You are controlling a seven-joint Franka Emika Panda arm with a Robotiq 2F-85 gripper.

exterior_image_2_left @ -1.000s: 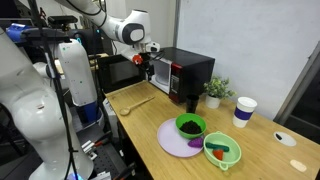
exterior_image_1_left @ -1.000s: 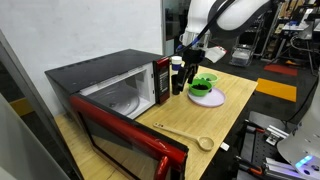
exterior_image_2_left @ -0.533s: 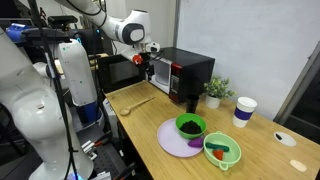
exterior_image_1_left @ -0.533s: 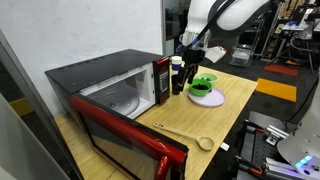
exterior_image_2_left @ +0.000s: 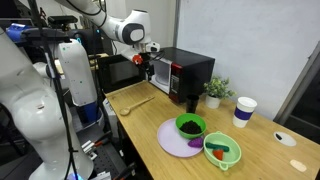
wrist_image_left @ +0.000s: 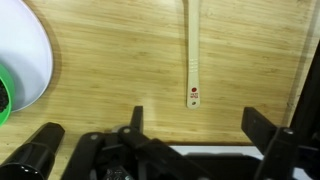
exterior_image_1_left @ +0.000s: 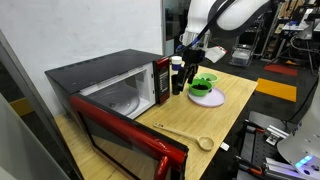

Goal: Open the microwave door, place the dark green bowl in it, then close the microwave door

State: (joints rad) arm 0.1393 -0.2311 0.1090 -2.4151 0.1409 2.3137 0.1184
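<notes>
As the microwave door [exterior_image_1_left: 125,135] stands open, its length runs level.

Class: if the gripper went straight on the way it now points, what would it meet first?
Likely the wooden spoon, whose handle end lies centred ahead of the open gripper, or the bare table just beside it; depth is unclear.

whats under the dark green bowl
A lavender plate lies under the dark green bowl, and its bare rim shows beside the bowl. The part of the plate beneath the bowl is covered, so anything there cannot be seen.
</notes>
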